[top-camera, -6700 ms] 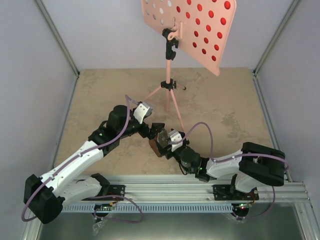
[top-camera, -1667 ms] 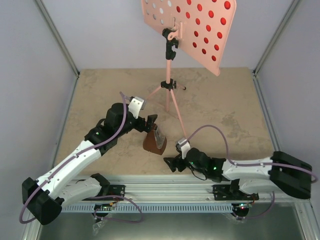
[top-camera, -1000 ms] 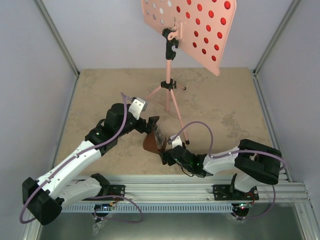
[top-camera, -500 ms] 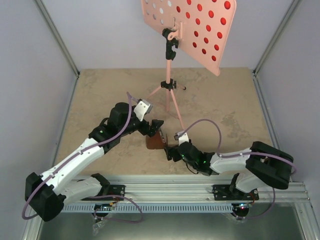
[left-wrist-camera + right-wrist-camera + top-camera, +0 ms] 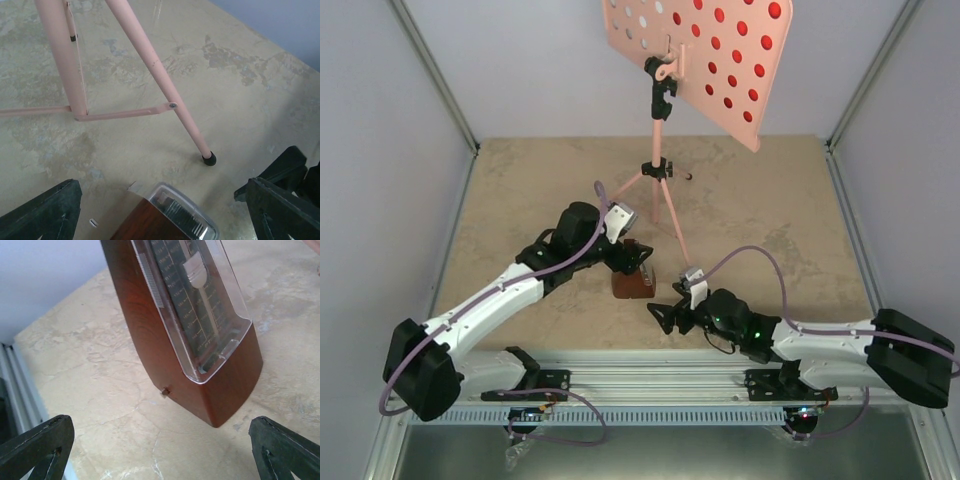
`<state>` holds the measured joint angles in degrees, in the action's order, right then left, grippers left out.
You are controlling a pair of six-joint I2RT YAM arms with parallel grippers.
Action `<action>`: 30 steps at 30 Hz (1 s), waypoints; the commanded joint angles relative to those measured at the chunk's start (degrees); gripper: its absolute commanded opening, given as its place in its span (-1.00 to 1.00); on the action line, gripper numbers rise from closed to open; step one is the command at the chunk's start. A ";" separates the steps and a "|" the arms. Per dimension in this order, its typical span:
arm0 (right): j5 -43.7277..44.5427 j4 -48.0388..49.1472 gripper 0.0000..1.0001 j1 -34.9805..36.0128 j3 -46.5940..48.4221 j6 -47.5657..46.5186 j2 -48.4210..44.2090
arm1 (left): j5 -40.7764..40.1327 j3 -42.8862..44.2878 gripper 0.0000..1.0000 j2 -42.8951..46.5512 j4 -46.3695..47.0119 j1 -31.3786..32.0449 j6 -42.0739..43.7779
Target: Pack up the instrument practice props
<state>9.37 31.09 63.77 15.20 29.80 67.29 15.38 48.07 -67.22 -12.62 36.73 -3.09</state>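
Left gripper [image 5: 638, 262] hangs right over the small brown wooden pyramid metronome [image 5: 631, 284], jaws spread wide, nothing held. Right gripper [image 5: 658, 314] sits low just beside the metronome's front, jaws wide too, empty. The metronome stands on the beige stone-look table [image 5: 520, 190], near a foot of the pink tripod music stand [image 5: 660, 190]. Scale printing behind its clear plastic cover [image 5: 210, 315]: too blurred to read

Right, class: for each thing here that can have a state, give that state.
Music stand: standing, legs spread.
Metronome: standing on the table.
Red sheet: on the music stand, behind its holes.
Left gripper: open, straddling the metronome's top.
Right gripper: open, empty.
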 commanded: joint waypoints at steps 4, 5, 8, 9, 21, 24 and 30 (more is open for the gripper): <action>-1.65 -1.33 0.95 -0.07 -3.21 -1.62 -8.27 | 2.19 2.74 0.76 -1.99 -2.24 -0.26 0.63; -1.52 -1.98 0.95 -0.13 -3.39 -1.77 -9.30 | 2.20 2.75 0.74 -2.02 -2.53 -0.30 0.55; -1.13 -3.77 0.95 -0.12 -3.93 -2.07 -12.30 | 2.60 2.74 0.67 -1.63 -3.24 -0.26 0.48; -0.96 -4.35 0.95 -0.12 -4.14 -2.11 -13.23 | 3.01 2.73 0.62 -1.48 -3.53 -0.26 0.47; 1.78 -9.73 0.95 -0.12 -7.30 -1.06 -21.99 | 8.61 2.77 0.51 0.03 -5.73 0.68 1.55; 1.97 -9.81 0.95 -0.12 -7.78 -0.96 -22.82 | 7.56 3.13 0.60 -0.40 -5.75 0.88 1.84; 0.21 -6.08 0.95 -0.13 -8.41 -1.24 -22.06 | 2.81 3.90 0.70 -0.60 -4.67 0.89 2.75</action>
<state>10.13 22.22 63.77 7.68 28.56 45.06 20.75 49.80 -67.29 -17.69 37.34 -1.63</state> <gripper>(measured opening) 0.975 0.842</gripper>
